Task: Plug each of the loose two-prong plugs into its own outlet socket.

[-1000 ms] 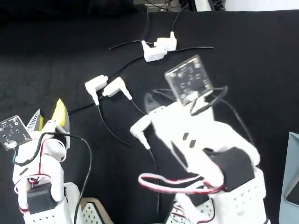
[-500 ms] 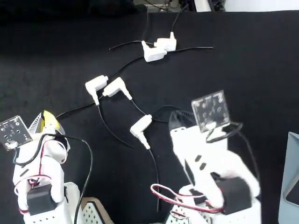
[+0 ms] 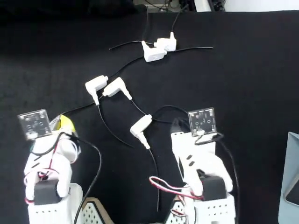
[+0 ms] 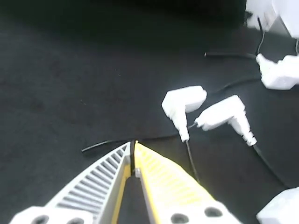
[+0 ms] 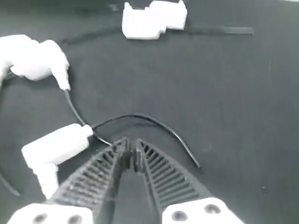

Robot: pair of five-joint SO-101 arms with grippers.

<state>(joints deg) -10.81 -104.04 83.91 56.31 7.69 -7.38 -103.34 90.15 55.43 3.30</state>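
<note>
Three loose white two-prong plugs lie on the black table: one point(image 3: 96, 85), a second point(image 3: 114, 87) right beside it, and a third point(image 3: 141, 126) nearer the front. A joined white plug-and-socket pair point(image 3: 158, 49) sits at the back. My left gripper point(image 3: 63, 122), with one yellow finger, is shut and empty at the front left, short of the two paired plugs point(image 4: 184, 100) point(image 4: 224, 114). My right gripper point(image 3: 176, 126) is shut and empty just right of the third plug point(image 5: 56, 144); its tips point(image 5: 128, 151) sit by a loop of black cable point(image 5: 149, 122).
Thin black cables point(image 3: 110, 128) run from each plug across the middle of the table. A blue-grey box point(image 3: 292, 177) stands at the right edge. The joined pair point(image 5: 154, 18) lies well beyond the right gripper.
The right arm has pulled back from over the third plug toward the front edge, leaving that plug lying where it was. The left arm has swung slightly to the right.
</note>
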